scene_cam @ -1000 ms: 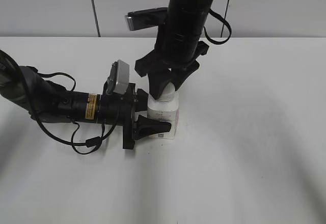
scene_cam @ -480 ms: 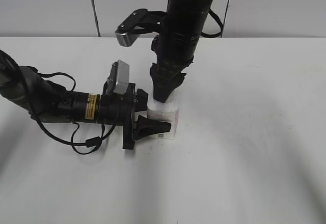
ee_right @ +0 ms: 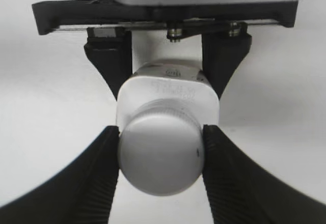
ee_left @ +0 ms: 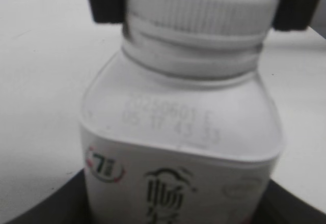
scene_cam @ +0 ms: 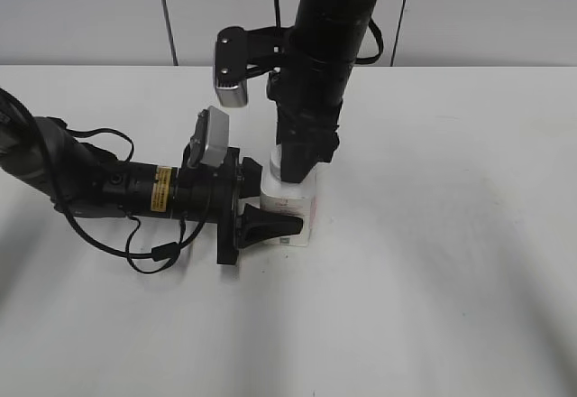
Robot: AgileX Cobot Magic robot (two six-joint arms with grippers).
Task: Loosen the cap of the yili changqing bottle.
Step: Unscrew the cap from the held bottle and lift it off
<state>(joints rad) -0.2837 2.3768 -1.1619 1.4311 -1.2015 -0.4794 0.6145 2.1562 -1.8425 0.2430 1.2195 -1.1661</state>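
The yili changqing bottle (scene_cam: 294,209) stands upright on the white table; it is squat and white with a pale, pink-edged label. My left gripper (scene_cam: 281,206) comes in from the left, lying level, and is shut on the bottle's body. The left wrist view shows the bottle (ee_left: 178,147) up close, with dark jaw parts at the bottom corners. My right gripper (scene_cam: 302,162) comes down from above and is shut on the cap (ee_right: 160,158), one ribbed finger on each side. The cap (ee_left: 198,10) is white and ribbed. In the exterior view it is mostly hidden.
The left arm and its cables (scene_cam: 99,189) lie across the table's left part. The right arm (scene_cam: 329,45) stands as a column over the bottle. A grey wall (scene_cam: 90,9) closes the far edge of the table.
My right gripper has turned about its vertical axis on the cap; its wrist camera has swung round on the left side. The bottle and the left gripper have stayed put.
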